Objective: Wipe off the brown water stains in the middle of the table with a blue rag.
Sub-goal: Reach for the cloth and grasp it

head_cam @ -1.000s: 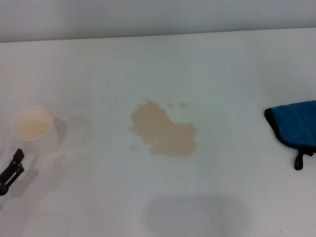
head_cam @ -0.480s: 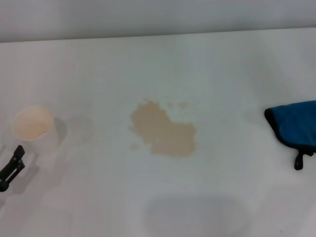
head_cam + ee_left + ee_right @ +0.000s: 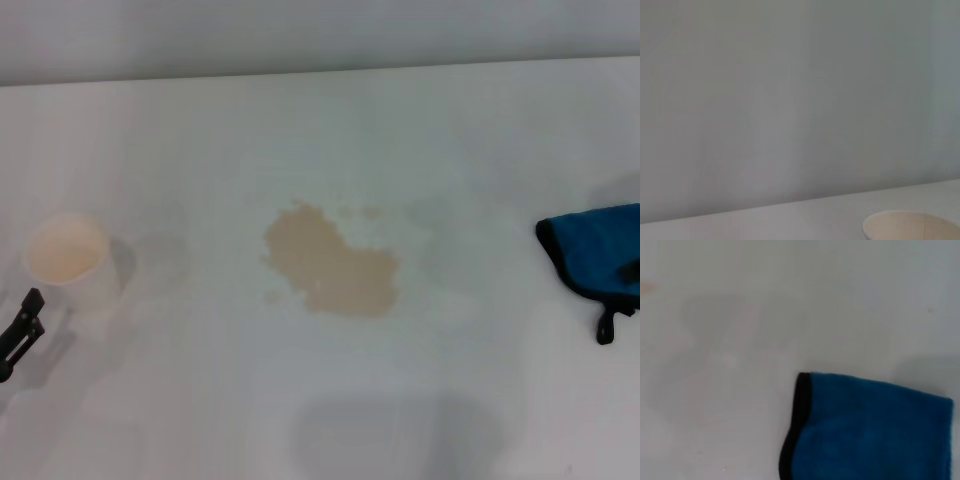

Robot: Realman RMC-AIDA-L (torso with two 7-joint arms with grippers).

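Spill untreated on table; rag lying apart at the right edge.

The table (image 3: 330, 120) carries the brown water stains (image 3: 333, 263) at its centre. The blue rag (image 3: 592, 250) lies flat, well to the stains' right. A paper cup (image 3: 66, 255) stands far left, the left gripper (image 3: 18, 335) just beside it, its jaws open. Right gripper barely seen.

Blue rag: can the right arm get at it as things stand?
Probably yes. The blue rag lies flat on the table at the robot's right with nothing on or beside it, directly under the right wrist camera. Only the right pincer's tip is visible.
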